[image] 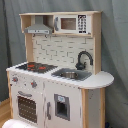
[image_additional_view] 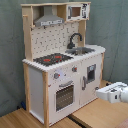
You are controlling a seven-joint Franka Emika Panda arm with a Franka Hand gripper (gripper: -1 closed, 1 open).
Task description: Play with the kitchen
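The kitchen (image: 60, 50) is a tall white and light-wood toy that stands upright in both exterior views. It has a black faucet (image: 83, 59) over a sink (image: 70, 75), a black hob with red rings (image: 36, 66), an oven door (image: 27, 108), a grey hood (image: 39, 28) and a microwave (image: 70, 23). In the second exterior view the kitchen (image_additional_view: 37, 90) shows its tile-patterned back (image_additional_view: 52, 37), hob (image_additional_view: 52, 59) and oven door (image_additional_view: 65, 96), all doors shut. My gripper (image_additional_view: 114, 93) is a white block low at the second exterior view's right, in front of the kitchen and apart from it.
A grey curtain (image_additional_view: 12, 55) hangs behind and beside the kitchen. It stands on light wooden boards (image_additional_view: 97, 116). A door with a dark dispenser panel (image_additional_view: 91, 73) sits beside the oven. A rounded counter end (image: 100, 80) juts out past the sink.
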